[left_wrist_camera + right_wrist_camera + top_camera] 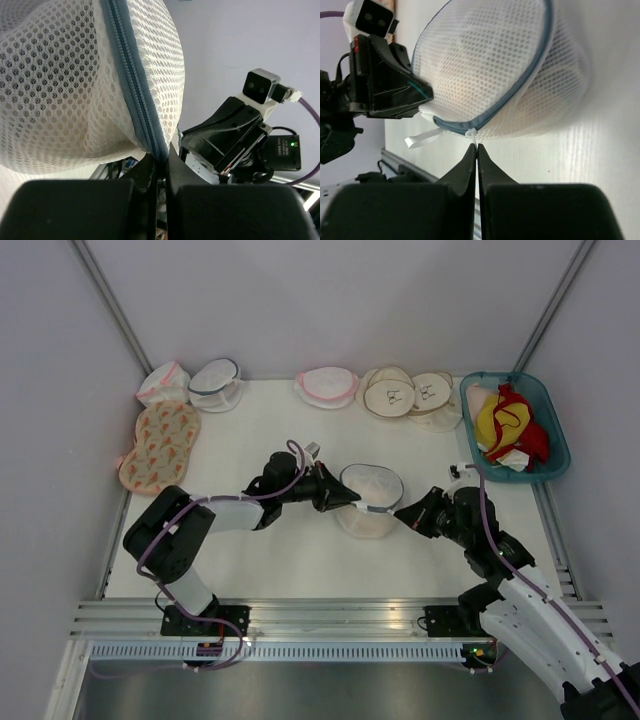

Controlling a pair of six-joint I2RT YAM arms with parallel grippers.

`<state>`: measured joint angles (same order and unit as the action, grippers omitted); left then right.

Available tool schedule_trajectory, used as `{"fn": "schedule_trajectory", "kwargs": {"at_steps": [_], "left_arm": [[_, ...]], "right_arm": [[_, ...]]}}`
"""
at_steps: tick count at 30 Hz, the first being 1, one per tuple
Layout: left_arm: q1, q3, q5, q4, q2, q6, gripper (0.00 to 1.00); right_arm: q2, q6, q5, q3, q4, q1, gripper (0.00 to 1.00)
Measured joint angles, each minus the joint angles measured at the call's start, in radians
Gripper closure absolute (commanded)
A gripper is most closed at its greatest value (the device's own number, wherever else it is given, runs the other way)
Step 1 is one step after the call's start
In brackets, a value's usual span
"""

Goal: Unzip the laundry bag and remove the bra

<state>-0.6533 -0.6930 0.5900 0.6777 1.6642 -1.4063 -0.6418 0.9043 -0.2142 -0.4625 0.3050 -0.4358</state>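
Bra point(470, 80) dim inside laundry bag point(370, 502); left gripper point(159, 157) clamps its trim point(135, 80); right gripper point(476, 147) closed, grasp unclear.

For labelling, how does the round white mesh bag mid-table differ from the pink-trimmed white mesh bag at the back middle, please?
The round white mesh bag has blue-grey trim and is pinched by the left gripper and right gripper; the pink-trimmed white mesh bag lies untouched. Both are white mesh.
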Motion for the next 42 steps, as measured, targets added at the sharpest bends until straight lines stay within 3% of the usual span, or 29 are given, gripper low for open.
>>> {"fn": "schedule_trajectory", "kwargs": {"at_steps": [4,14,15,18,19,22,32,42], "left_arm": [[0.055,-0.041,0.089,-0.082,0.000,0.106,0.98],[0.150,-0.305,0.308,-0.464,0.053,0.496,0.98],[0.157,-0.305,0.320,-0.480,0.053,0.515,0.98],[0.171,-0.304,0.338,-0.523,0.057,0.549,0.98],[0.173,-0.303,0.338,-0.526,0.059,0.554,0.98],[0.175,-0.288,0.343,-0.518,0.060,0.556,0.98],[0.176,-0.207,0.353,-0.414,0.082,0.517,0.98],[0.177,-0.174,0.354,-0.306,0.135,0.454,0.98]], "right_arm": [[0.005,-0.053,0.091,-0.055,0.104,0.001,0.99],[-0.096,-0.137,0.213,-0.079,0.231,0.001,0.98],[-0.091,-0.141,0.198,-0.079,0.221,0.002,0.80],[-0.063,-0.137,0.117,-0.068,0.136,0.002,0.40],[-0.058,-0.136,0.084,-0.060,0.095,0.002,0.38],[-0.072,-0.137,-0.014,-0.020,-0.046,0.001,0.37],[-0.224,-0.062,-0.198,0.132,-0.420,0.001,0.47],[-0.360,-0.013,-0.244,0.190,-0.664,0.001,0.46]]}}
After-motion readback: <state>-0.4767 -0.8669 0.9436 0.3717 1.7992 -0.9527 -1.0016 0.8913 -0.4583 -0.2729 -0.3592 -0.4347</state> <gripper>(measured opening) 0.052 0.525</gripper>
